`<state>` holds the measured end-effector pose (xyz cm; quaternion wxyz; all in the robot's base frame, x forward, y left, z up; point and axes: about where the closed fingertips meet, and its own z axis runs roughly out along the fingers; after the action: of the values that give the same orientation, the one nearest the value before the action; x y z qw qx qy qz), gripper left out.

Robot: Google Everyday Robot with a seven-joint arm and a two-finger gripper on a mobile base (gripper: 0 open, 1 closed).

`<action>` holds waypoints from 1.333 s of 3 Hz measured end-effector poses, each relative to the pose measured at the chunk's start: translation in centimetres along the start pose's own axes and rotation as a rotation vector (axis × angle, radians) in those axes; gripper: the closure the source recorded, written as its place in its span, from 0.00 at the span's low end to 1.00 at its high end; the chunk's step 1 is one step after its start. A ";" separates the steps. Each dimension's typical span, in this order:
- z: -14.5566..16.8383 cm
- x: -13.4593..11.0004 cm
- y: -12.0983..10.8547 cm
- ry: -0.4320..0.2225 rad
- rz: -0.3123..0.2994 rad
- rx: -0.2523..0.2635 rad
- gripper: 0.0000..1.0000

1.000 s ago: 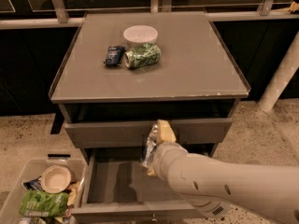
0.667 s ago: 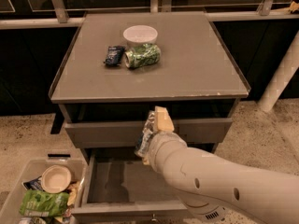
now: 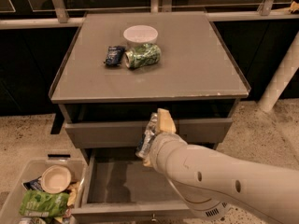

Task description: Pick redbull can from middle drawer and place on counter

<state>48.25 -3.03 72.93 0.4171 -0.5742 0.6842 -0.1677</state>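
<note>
My gripper is in front of the upper drawer's face, just below the counter's front edge. It is shut on the redbull can, a slim silver can held tilted between the yellowish fingers. The middle drawer is pulled open below the gripper, and its grey floor shows nothing inside; my arm hides its right part. The counter is the flat grey top of the cabinet, with a chipped front edge.
On the counter's back left lie a fat green can on its side, a small dark blue packet and a white bowl. A bin with a bowl and a green bag stands on the floor at the left. A white post stands at the right.
My gripper has risen slightly with the can in front of the upper drawer's face.
</note>
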 end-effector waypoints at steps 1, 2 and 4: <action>-1.8 0.4 -3.8 0.012 0.045 0.077 1.00; -5.2 -1.4 -9.5 -0.004 0.048 0.176 1.00; -3.0 -5.4 -19.9 -0.065 0.203 0.190 1.00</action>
<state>58.78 -4.48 90.85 0.5062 -0.4650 0.7061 -0.1700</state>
